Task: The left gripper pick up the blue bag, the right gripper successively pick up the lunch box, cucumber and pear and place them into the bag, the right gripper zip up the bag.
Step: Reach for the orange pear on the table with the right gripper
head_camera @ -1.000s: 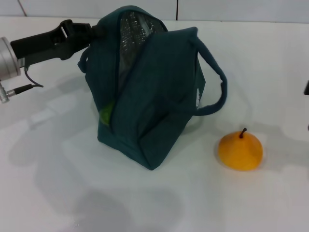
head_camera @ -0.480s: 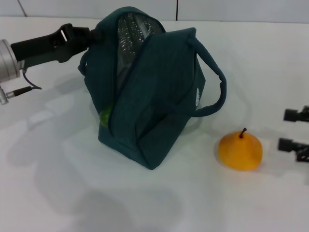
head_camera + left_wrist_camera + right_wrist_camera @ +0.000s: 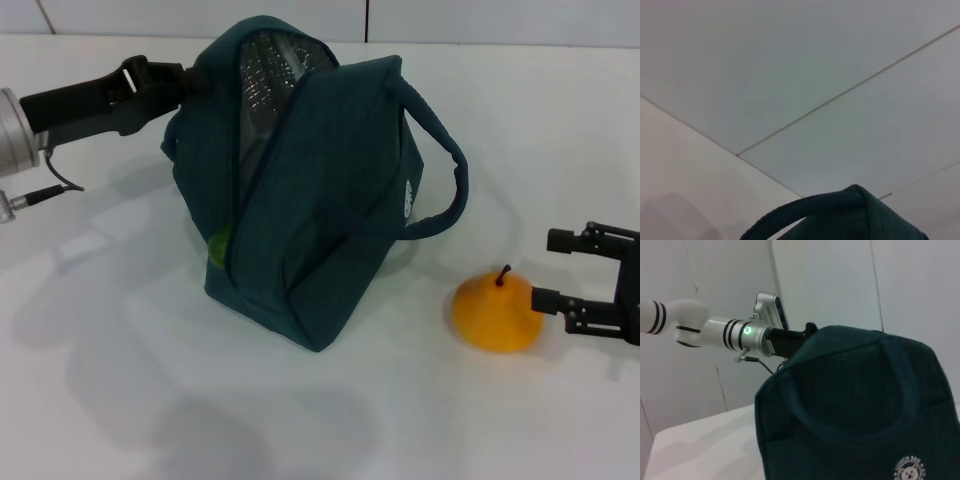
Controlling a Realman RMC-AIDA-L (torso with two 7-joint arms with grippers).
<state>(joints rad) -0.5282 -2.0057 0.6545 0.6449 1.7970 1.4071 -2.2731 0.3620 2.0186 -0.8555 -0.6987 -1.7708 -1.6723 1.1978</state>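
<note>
Bag: dark blue-green, standing on the white table, mouth unzipped with silver lining showing; a strip of green shows inside its near end.
Left gripper: fingers clenched on the bag's top edge at its far end.
Pear: on the table, just ahead of the right fingertips.
Right gripper: low over the table, fingers spread and released, the pear just outside the gap between them.

Round white bear-face logo low on the blue bag, arched lettering above the bear too small to read, nothing else legible
</note>
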